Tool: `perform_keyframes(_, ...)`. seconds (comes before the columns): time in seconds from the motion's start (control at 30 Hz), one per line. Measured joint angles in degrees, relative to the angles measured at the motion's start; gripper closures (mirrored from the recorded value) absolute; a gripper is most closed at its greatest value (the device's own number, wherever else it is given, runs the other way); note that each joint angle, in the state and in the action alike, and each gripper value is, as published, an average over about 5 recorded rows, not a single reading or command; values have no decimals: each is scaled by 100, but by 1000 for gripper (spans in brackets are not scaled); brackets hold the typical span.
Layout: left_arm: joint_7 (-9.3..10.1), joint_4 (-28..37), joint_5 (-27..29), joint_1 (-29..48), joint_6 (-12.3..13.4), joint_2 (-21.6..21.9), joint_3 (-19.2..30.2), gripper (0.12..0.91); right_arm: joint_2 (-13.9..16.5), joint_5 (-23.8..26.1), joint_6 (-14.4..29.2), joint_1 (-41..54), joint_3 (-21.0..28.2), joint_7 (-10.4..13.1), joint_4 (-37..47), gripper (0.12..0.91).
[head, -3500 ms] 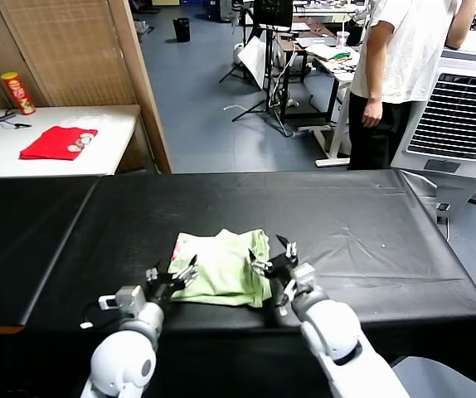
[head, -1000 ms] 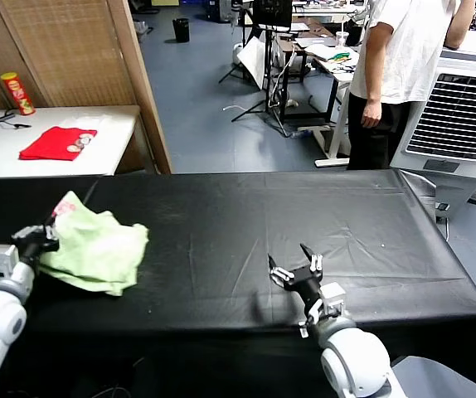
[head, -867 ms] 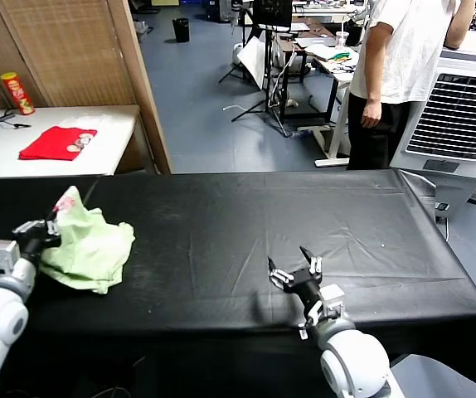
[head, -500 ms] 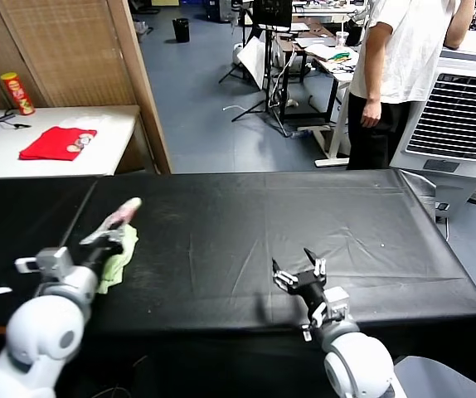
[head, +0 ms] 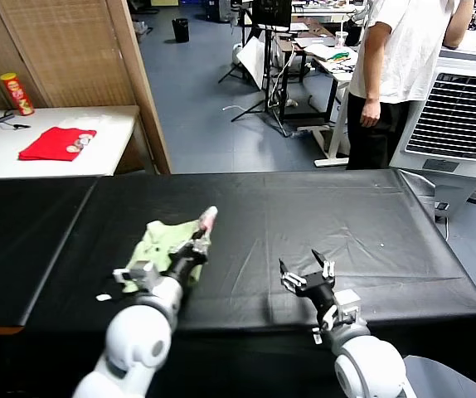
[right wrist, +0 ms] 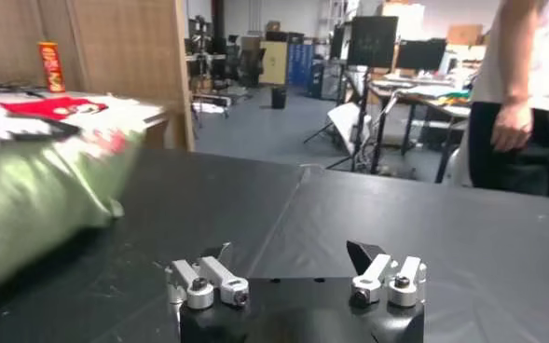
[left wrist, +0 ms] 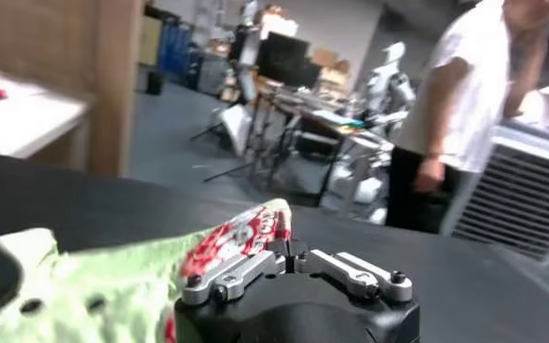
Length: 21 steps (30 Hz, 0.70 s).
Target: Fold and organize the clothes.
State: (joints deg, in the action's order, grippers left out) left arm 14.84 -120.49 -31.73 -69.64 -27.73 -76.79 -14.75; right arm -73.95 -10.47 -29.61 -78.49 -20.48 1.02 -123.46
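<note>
Hanging loose from left hand [head: 195,245], T-shirt [head: 160,245].

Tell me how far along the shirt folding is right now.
Done: no fold yet; the green T-shirt hangs loose. In hand: the left pincer is shut on the shirt, holding it over the black table. Left: laying it down, spreading it flat and folding it. The right pincer waits open, apart from the shirt.
</note>
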Motion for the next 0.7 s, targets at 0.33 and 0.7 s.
perform_keyframes(0.33,-631,-16,616,-188,255,-94,199,299,68,-1253,-434,500,307,36,354,227)
perform_keyframes(0.7,-620,-236,660,-637,450,309,-371,232,-440,-2718,-624,1498,680,667,1505,227)
